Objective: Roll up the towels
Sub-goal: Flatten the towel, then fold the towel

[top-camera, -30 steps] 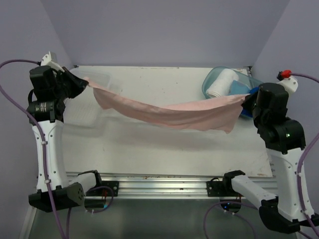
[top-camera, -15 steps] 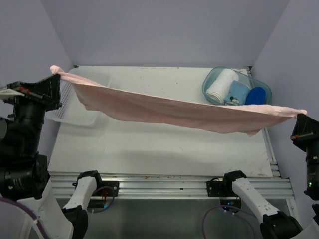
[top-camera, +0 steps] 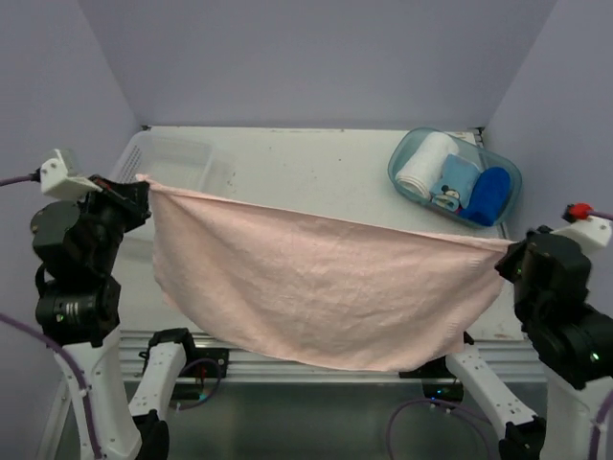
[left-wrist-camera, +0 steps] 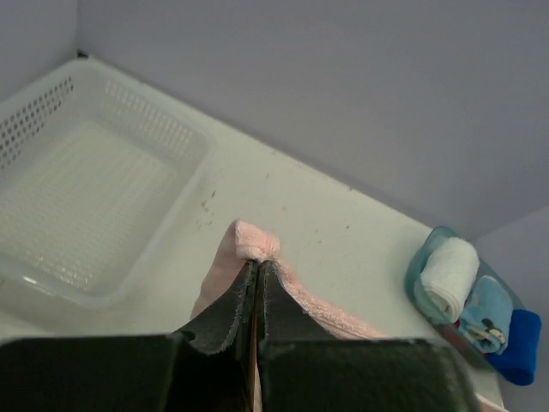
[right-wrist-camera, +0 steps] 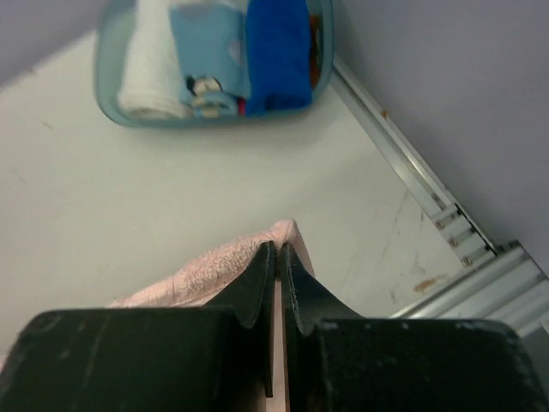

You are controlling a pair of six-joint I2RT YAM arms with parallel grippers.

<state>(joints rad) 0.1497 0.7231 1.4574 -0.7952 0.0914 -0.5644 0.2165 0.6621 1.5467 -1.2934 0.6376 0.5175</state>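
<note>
Pinching top corners, left gripper (top-camera: 143, 188) and right gripper (top-camera: 504, 253) (arms spread) suspend pink towel (top-camera: 316, 287).

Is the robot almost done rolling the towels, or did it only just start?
Looks done: the white towel and two blue ones lie rolled up in the clear tub. In hand: the pink towel hangs spread out above the table, one top corner pinched in the left gripper and the other in the right gripper. Left to do: it isn't rolled at all yet, so it needs laying flat and rolling. Almost done, I'd say.
</note>
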